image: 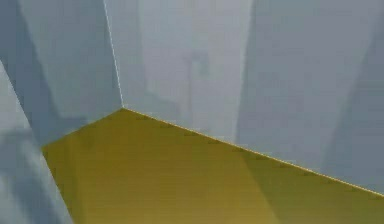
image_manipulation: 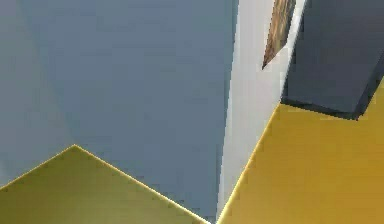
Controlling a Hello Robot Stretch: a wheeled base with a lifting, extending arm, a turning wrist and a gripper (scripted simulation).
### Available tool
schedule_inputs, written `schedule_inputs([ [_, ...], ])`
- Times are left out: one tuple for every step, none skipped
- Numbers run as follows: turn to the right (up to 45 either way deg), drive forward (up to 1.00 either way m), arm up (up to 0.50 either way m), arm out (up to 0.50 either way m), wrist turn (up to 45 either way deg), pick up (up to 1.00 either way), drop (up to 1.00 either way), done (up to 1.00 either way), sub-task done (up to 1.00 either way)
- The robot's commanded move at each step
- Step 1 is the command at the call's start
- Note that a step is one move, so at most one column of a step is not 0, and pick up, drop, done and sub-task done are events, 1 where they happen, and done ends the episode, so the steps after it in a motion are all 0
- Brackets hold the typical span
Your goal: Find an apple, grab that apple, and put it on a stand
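A bare corner of pale blue-grey walls (image: 180,60) meets a mustard yellow floor (image: 170,170) in the forward view. In the arm side view a blue-grey wall (image_manipulation: 130,90) ends at a white outer corner (image_manipulation: 245,110), with yellow floor (image_manipulation: 310,170) beyond it.
A framed picture (image_manipulation: 280,30) hangs on the white wall face at the top of the arm side view. A dark doorway or panel (image_manipulation: 335,55) stands at the upper right. Open floor (image_manipulation: 80,190) lies at the lower left and on the right.
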Motion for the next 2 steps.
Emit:
schedule_inputs([
  [-6.0,0.00,0.00,0.00,0.0,0.00,0.00,0.00,0.00],
  [0.0,0.20,0.00,0.00,0.0,0.00,0.00,0.00,0.00],
])
